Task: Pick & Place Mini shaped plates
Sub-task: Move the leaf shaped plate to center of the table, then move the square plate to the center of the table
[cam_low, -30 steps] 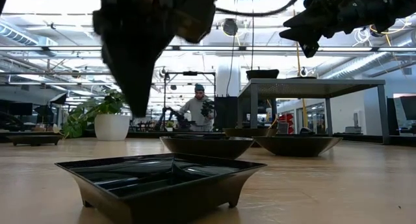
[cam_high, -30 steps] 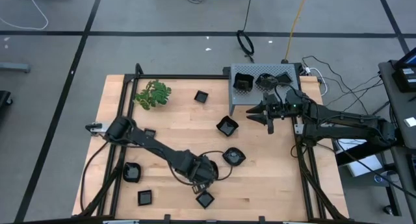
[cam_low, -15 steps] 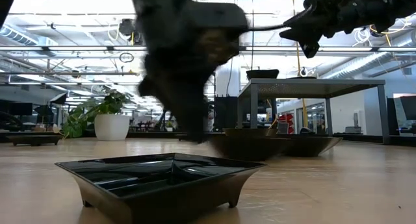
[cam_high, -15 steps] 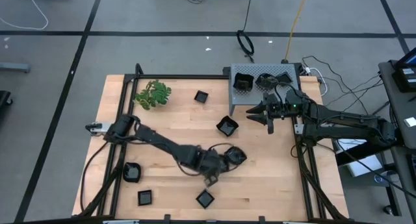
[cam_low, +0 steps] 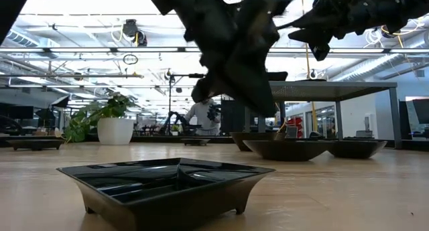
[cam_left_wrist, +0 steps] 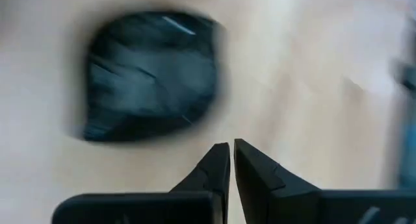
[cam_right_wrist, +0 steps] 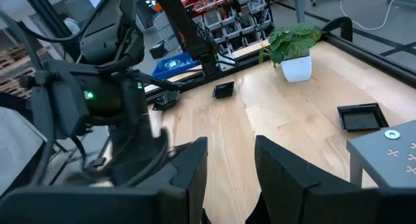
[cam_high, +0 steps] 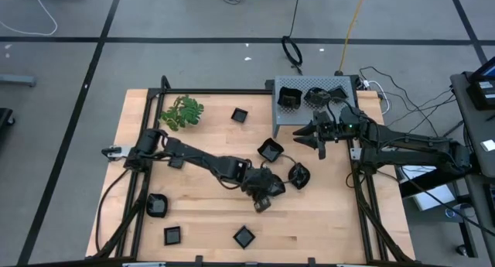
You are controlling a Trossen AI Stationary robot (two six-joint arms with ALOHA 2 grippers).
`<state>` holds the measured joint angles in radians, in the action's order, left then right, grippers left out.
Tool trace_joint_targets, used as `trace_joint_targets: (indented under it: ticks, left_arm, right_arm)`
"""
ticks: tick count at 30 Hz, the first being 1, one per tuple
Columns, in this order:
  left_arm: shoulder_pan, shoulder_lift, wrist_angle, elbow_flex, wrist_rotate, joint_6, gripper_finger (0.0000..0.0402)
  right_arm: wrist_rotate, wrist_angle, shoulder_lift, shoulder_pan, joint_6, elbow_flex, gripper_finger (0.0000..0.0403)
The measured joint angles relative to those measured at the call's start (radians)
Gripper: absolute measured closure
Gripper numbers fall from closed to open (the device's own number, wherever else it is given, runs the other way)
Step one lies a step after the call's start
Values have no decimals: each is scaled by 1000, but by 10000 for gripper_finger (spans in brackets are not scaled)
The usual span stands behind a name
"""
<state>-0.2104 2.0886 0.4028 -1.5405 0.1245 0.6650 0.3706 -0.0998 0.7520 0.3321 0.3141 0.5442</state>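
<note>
A wooden table with a black frame is seen from above. A green leafy plant stands in a pot near the far left corner. A grey metal stand is set at the far right corner. Small black plates are spread over the wood: one near the plant, one by the stand, a rounded one close to it, and three along the near edge
</note>
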Motion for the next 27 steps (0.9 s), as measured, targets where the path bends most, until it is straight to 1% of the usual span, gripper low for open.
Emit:
trace_joint_targets:
  ticks: [2, 4, 5, 6, 8, 11, 15, 18, 21, 24, 27]
  left_arm:
    - [-16, 0, 12, 0, 170, 38, 376]
    - [-46, -1, 16, 0, 323, 114, 376]
    - [-63, -3, 22, 0, 364, 157, 376]
    - [-81, -5, 34, 0, 377, 201, 376]
    - [-109, -5, 49, 0, 371, 269, 376]
    - [-132, -4, 52, 0, 344, 331, 376]
    - [-155, -4, 69, 0, 335, 354, 376]
    - [-169, -4, 150, 0, 338, 354, 375]
    - [-185, -4, 281, 0, 326, 365, 375]
    - [-207, -4, 385, 0, 268, 373, 365]
    - [-217, -4, 457, 0, 193, 422, 341]
  right_arm:
    - [0, 0, 0, 0, 0, 0, 287]
    - [0, 1, 0, 0, 0, 0, 287]
    - [0, 2, 0, 0, 0, 0, 287]
    - [0, 2, 0, 0, -1, 0, 287]
    - [1, 2, 0, 0, -11, 0, 287]
    - [1, 1, 0, 0, -14, 0, 287]
    - [1, 1, 0, 0, -15, 0, 287]
    - [1, 0, 0, 0, -15, 0, 287]
    - [1, 0, 0, 0, -15, 0, 287]
    - [1, 0, 0, 0, -15, 0, 287]
    - [1, 0, 0, 0, -12, 0, 287]
